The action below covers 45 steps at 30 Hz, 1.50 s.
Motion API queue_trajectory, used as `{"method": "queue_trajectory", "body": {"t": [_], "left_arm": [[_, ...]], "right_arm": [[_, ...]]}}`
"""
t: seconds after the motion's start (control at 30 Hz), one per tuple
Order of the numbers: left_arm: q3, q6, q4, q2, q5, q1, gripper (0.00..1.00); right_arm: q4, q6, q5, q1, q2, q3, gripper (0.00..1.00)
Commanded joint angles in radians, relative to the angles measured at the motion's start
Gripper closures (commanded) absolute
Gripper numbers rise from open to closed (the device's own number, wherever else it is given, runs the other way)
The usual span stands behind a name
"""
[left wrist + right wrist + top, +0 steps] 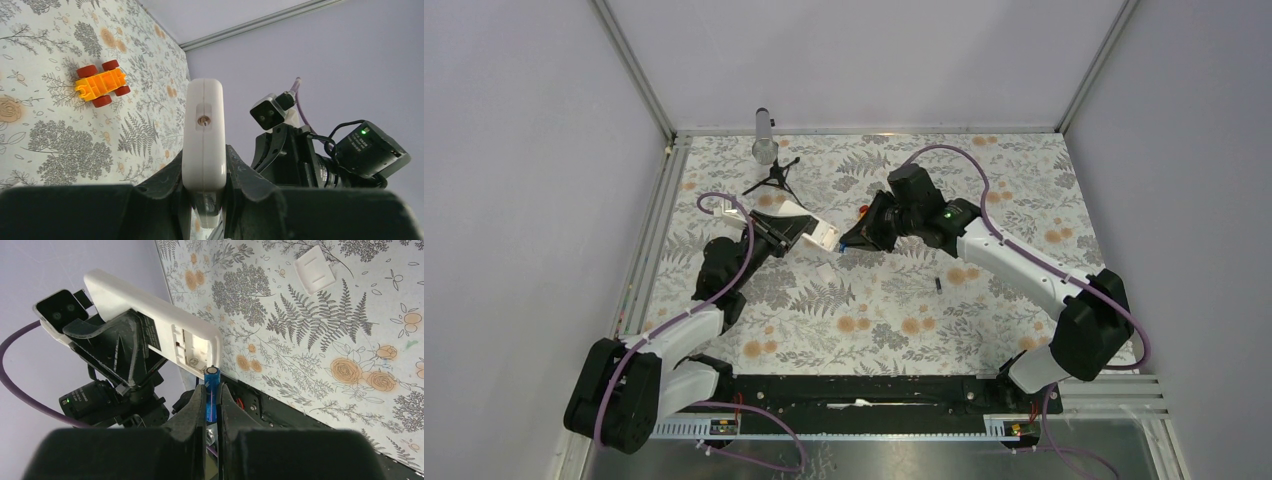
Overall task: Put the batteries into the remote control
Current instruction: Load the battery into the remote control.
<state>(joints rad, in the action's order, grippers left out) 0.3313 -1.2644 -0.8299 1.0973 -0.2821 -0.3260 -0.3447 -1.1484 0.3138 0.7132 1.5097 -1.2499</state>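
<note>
1. The blue battery (pixel 212 382) stands upright between the fingers of the right tool (pixel 212 401), which is narrowed tight on it. Its capped end pokes out just ahead of the fingertips.
2. The remote control (pixel 155 315) is directly in front of that tip, clamped edge-on by the left tool (pixel 203 172) and held clear of the bench (pixel 1024 170). Its open bay (pixel 187 345) faces the right tool.
3. To do this step well, I would tilt the battery to lie along the bay, check polarity, seat one end against its contact, then press the other end down before letting go.
4. The dark battery (pixel 938 284) lies on the bench behind the right tool, near its forearm, waiting its turn.
5. The white cover piece (pixel 315 269) lies on the bench close below where the two tools meet.
6. The orange toy car (pixel 102 83) sits beyond the left tool, out of the path.
7. The likeliest snag is the two tools' fingers meeting around the bay.
</note>
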Motion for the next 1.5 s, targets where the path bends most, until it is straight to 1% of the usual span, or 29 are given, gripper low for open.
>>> {"method": "queue_trajectory", "body": {"t": [0.0, 0.17, 0.33, 0.57, 0.87, 0.97, 1.13, 1.47], "left_arm": [[0.002, 0.043, -0.027, -0.021, 0.020, -0.005, 1.00], [0.005, 0.048, -0.031, -0.007, 0.015, -0.005, 1.00], [0.018, 0.076, -0.026, 0.001, 0.015, -0.007, 1.00], [0.017, 0.105, -0.037, 0.003, 0.014, -0.006, 1.00], [-0.013, 0.105, -0.139, 0.018, 0.002, -0.007, 1.00], [-0.011, 0.113, -0.146, 0.018, -0.002, -0.006, 1.00], [-0.013, 0.118, -0.142, 0.011, -0.008, -0.007, 1.00], [-0.019, 0.113, -0.085, -0.021, -0.018, -0.007, 1.00]], "right_arm": [[0.032, -0.040, -0.012, 0.013, 0.011, -0.043, 1.00], [-0.005, -0.053, 0.005, 0.025, 0.074, -0.102, 1.00], [-0.008, -0.083, 0.026, 0.028, 0.104, -0.118, 1.00], [-0.006, -0.138, 0.037, 0.035, 0.111, -0.096, 1.00], [0.010, -0.205, 0.081, 0.035, 0.126, -0.077, 1.00], [0.014, -0.219, 0.093, 0.035, 0.131, -0.074, 1.00], [-0.002, -0.213, 0.058, 0.035, 0.134, -0.078, 1.00], [-0.011, -0.211, 0.025, 0.034, 0.159, -0.074, 0.98]]}}
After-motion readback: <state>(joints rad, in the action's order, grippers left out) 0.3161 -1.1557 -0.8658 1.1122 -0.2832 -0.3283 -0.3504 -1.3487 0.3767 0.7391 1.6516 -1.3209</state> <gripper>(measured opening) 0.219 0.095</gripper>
